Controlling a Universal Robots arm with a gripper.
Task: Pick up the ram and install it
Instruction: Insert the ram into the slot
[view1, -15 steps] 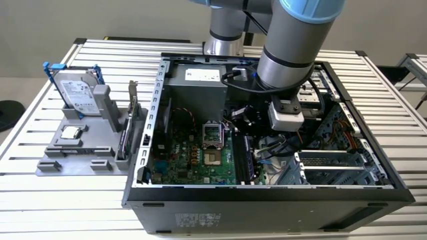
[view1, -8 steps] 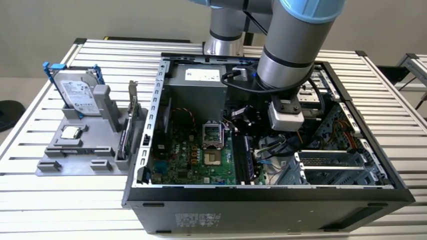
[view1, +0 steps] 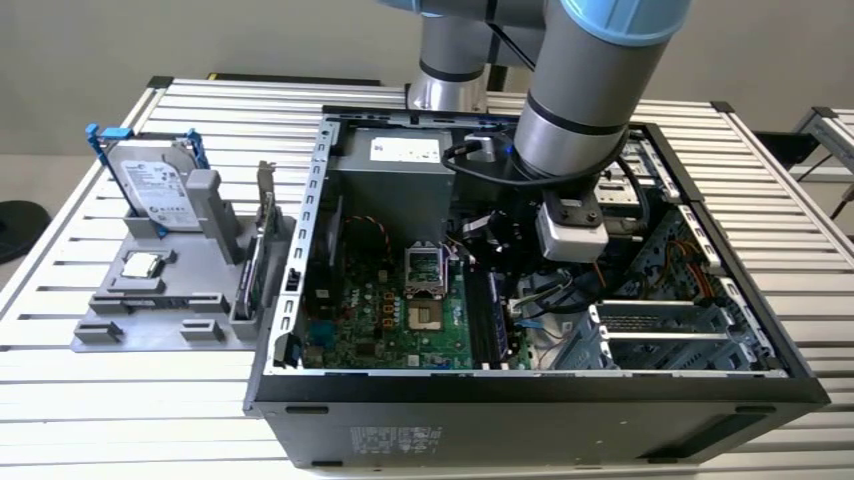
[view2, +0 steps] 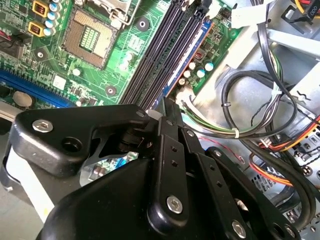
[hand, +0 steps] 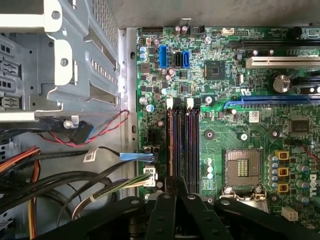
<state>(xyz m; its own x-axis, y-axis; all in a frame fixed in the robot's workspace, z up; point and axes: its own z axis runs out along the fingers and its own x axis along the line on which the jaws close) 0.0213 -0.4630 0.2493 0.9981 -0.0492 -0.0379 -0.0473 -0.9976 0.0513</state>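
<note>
Blue circuit board identifies the ram (view2: 192, 55), which stands on edge in the outermost of four parallel black memory slots (hand: 192, 145) on the green motherboard (hand: 260, 90). This is the slot farthest from the processor socket (hand: 242, 170). The gripper (view2: 167, 102) is lowered into the open computer case (view1: 534, 385), directly above the near end of the slot bank. Its two black fingers (hand: 167, 197) are drawn together to a narrow gap, and their tips pinch the upper edge of the ram at the end closest to the hand. From there the stick extends straight away from the fingertips toward the white slot latches (hand: 169, 103). Seating depth is uncertain: the gripper body covers the near end, so full insertion cannot be confirmed. To the ram's side of the hand, black, yellow and red cable bundles (view2: 260, 100) lie against the bare metal case floor. In the exterior view, the grey parts holder (view1: 147, 310) with the hard drive (view1: 154, 185) stands outside the case, well apart from the hand.
</note>
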